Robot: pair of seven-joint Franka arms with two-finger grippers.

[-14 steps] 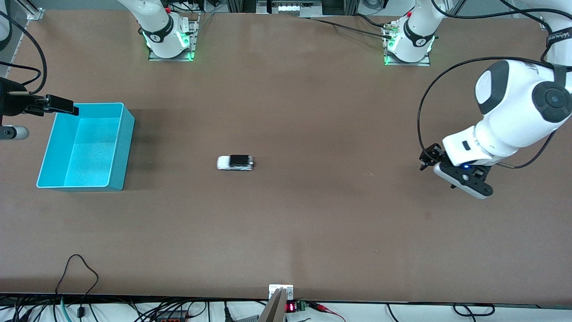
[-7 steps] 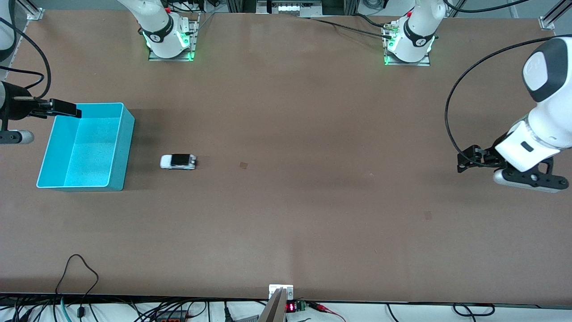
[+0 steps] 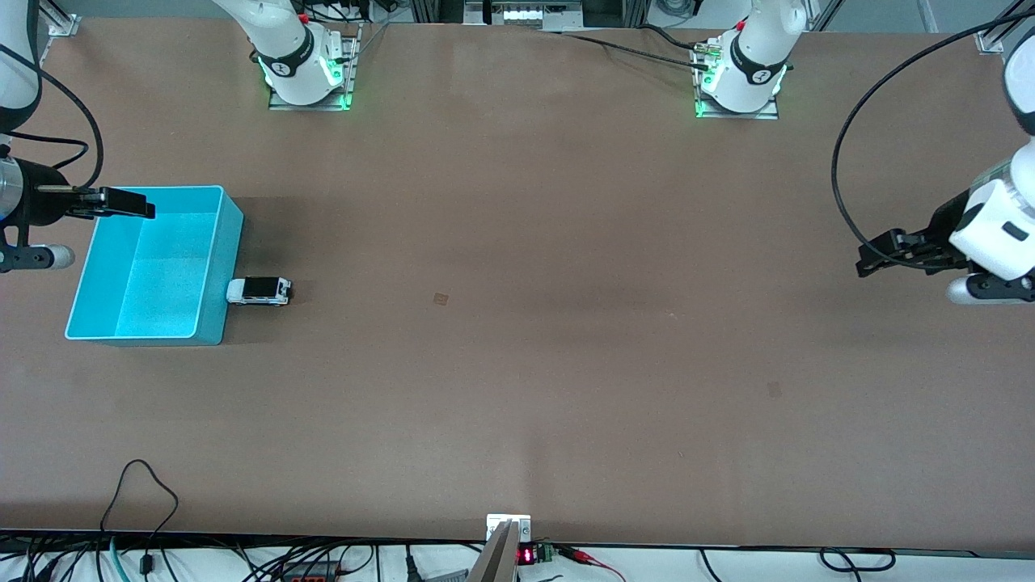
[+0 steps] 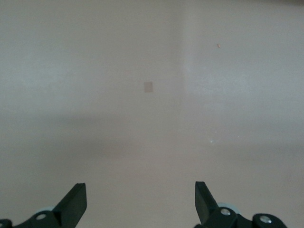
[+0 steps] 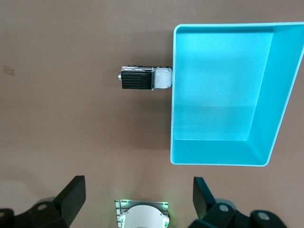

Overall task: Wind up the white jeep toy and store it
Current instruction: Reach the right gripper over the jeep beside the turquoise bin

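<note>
- So the big brown table (image 3: 566,364) is mostly bare; the only large thing on it is the turquoise bin (image 3: 231,267), sitting at the right arm's end.
- The right gripper (image 3: 121,202) hangs over the bin's rim with its jaws spread wide and nothing between them, as its own wrist view shows.
- The left gripper (image 3: 897,250) is way off over the table at the left arm's end, also wide open and empty. Looks like that arm is still drawing up and away.
- The white jeep toy (image 3: 259,291) sits on the table with its nose right up against the bin's outer wall, so it's not stored yet.
- My read: the winding and release part looks done, and storing is the step in hand. Next move would be the right gripper coming down over the jeep, pinching it across its narrow body, then lifting it over the wall into the bin.
- The right wrist view shows the bin is empty inside and the jeep touching the wall. The left wrist view only gets bare table, with a little pale square mark (image 4: 148,87) on it.
</note>
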